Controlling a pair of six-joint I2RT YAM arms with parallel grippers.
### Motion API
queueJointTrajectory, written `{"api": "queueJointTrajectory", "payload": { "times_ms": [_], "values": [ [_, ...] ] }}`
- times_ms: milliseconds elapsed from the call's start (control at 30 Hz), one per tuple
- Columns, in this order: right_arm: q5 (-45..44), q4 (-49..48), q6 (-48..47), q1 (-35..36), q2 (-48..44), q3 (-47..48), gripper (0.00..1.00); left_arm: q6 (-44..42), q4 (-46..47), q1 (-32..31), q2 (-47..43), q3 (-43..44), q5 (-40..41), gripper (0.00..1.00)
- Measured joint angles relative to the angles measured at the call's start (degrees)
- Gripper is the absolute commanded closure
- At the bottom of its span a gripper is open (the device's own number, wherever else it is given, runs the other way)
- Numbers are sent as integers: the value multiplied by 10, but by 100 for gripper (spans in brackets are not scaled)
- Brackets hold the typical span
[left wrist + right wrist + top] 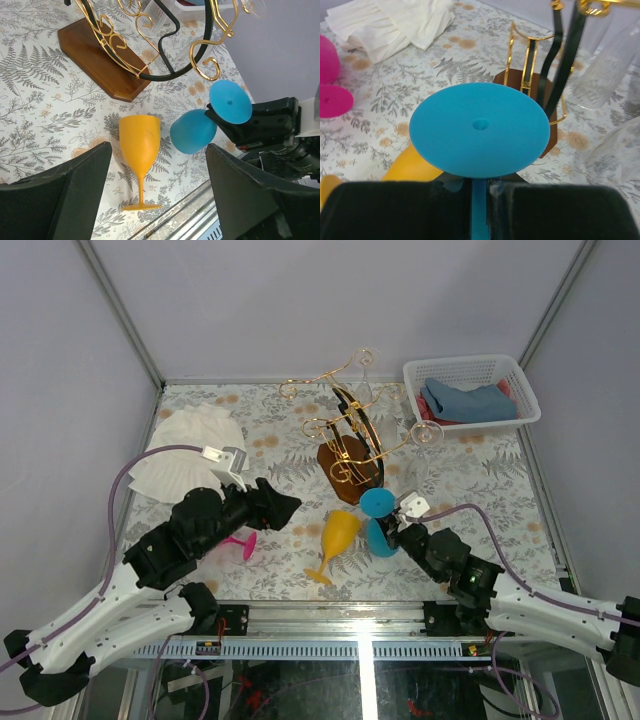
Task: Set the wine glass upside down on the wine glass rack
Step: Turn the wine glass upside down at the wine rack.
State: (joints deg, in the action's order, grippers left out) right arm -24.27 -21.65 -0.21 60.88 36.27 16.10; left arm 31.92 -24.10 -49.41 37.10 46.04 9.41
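Step in hand: the blue wine glass point(480, 130) is being carried to the wine glass rack point(350, 445); it has not yet been hung.
Right gripper point(479, 200): closed narrowly on the stem, with the foot disc just ahead of the fingers and the bowl behind and below them.
Task's thing: the glass is held inverted and tilted, its foot turned toward the rack.
Rack from the right gripper: straight ahead past the foot disc, near but not touching; the gold wire arms sit higher than the disc.
Left gripper point(285, 504): fingers are spread wide and nothing is held; a yellow glass point(140, 145) lies ahead of it and a pink glass point(240, 543) behind it.
Next move, as judged: the glass would need to be raised and advanced so the stem is slid between two gold wires and the foot is seated on top. The clear glasses point(600, 65) to the right should be avoided.
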Motion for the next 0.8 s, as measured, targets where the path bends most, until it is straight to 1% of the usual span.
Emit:
{"api": "queueJointTrajectory", "payload": {
  "times_ms": [100, 233, 333, 433, 600, 800],
  "values": [
    [22, -74, -6, 0, 17, -43, 100, -9, 0, 0, 2, 0, 0, 23],
    [53, -189, -12, 0, 68, -90, 100, -18, 0, 0, 2, 0, 0, 22],
    [66, -275, -20, -1, 112, -103, 100, -23, 0, 0, -2, 0, 0, 22],
    [73, -345, -33, -1, 137, -104, 100, -29, 1, 0, -3, -1, 0, 22],
    [73, -406, -59, -1, 147, -92, 100, -38, 1, 0, -3, -9, 0, 22],
    [73, -432, -88, -1, 147, -70, 100, -52, 3, 0, -2, -24, 0, 21]
  ]
}}
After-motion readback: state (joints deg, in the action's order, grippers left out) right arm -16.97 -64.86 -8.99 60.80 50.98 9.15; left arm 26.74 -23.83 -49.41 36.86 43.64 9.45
